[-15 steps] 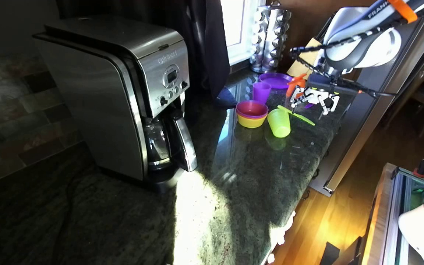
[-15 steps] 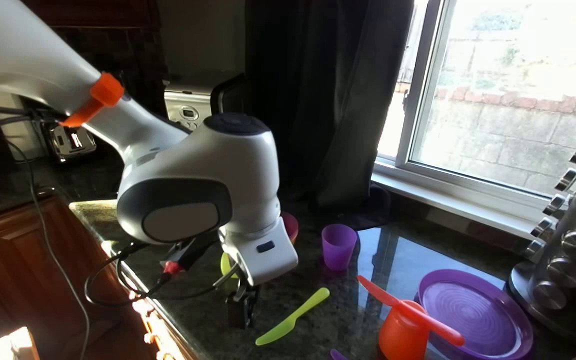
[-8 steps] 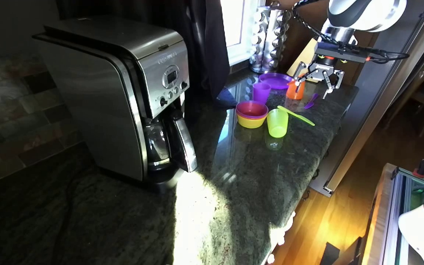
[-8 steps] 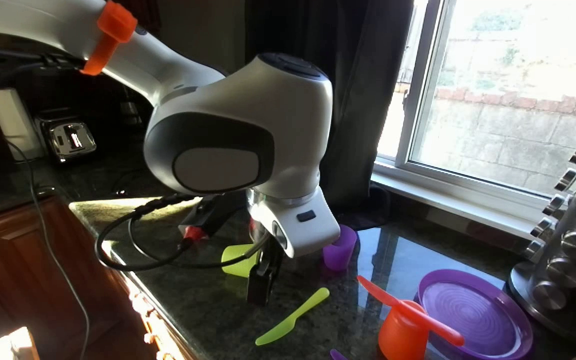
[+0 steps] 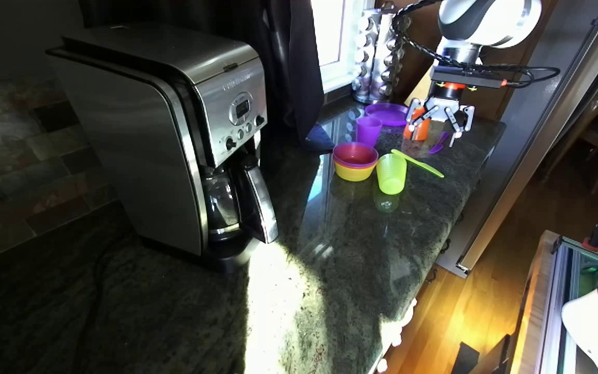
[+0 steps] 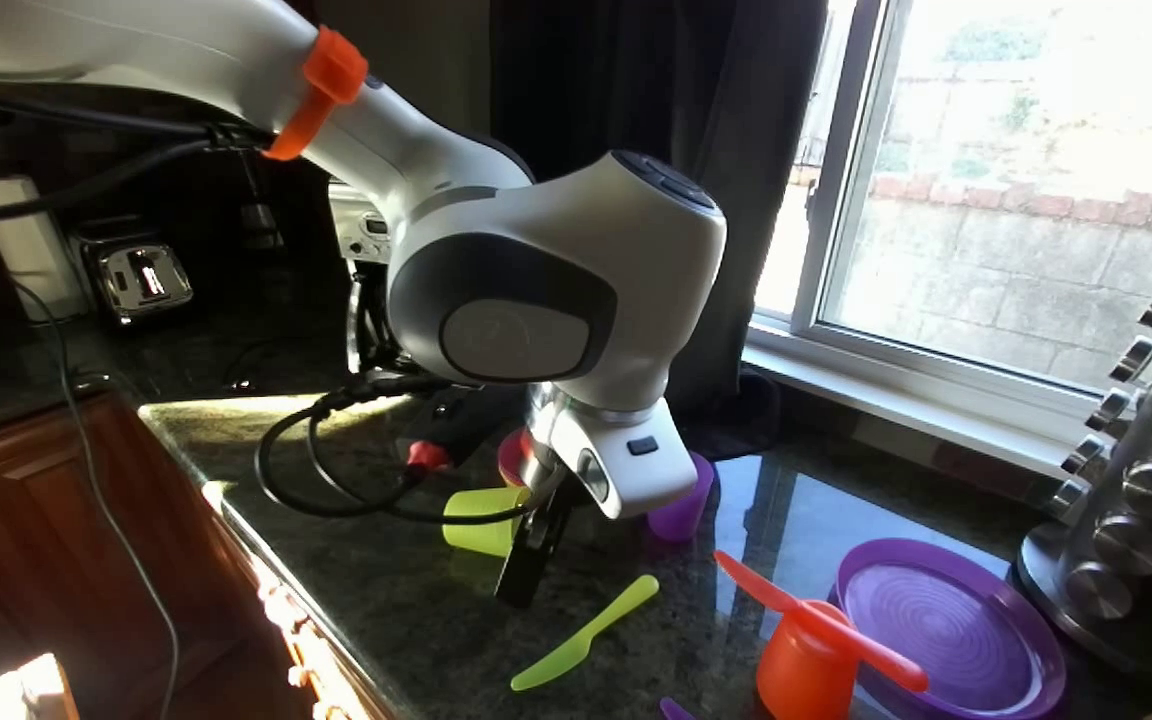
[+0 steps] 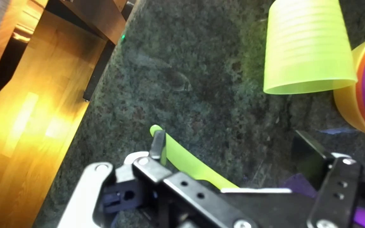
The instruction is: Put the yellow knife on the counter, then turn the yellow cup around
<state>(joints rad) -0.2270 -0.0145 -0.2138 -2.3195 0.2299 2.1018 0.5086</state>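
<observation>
My fingers (image 7: 158, 144) are gaping empty, higher now; flat yellow-green plastic knife (image 6: 578, 645) is lying loose, so nothing's being placed.

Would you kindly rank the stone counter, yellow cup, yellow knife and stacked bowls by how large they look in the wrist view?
Largest to smallest, by visible area:
stone counter
yellow cup
yellow knife, partly hidden
Unsure: stacked bowls, cut off by the picture's edge, so left unranked.

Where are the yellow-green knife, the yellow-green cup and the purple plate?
Yellow-green knife (image 6: 572, 650): in an exterior view, blade, near the handle.
Yellow-green cup (image 7: 309, 47): wrist view, outer side wall.
Purple plate (image 6: 956, 610): in an exterior view, flat middle.
</observation>
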